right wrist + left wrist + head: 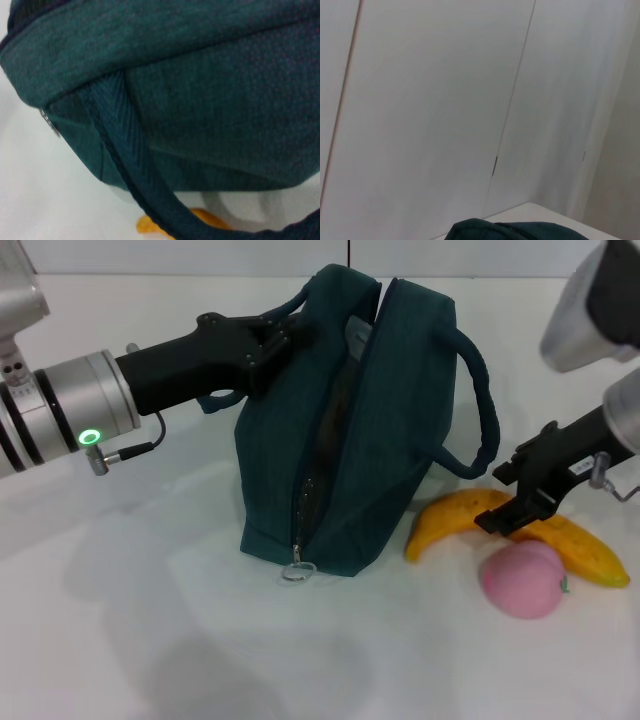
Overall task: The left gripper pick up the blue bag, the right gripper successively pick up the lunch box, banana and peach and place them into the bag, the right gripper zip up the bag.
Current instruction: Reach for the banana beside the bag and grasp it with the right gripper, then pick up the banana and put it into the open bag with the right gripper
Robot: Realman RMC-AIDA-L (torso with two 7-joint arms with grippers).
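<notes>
The left hand [275,340] grips the bag [350,430] by its top edge on the desk [150,620]. The right hand [520,502] hovers open over the banana [450,520], beside the peach [522,580].

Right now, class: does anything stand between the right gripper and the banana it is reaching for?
Nothing visible does. The right gripper is directly over the banana. The peach lies in front of the banana, and the blue bag with its loop handle stands to the left.
</notes>
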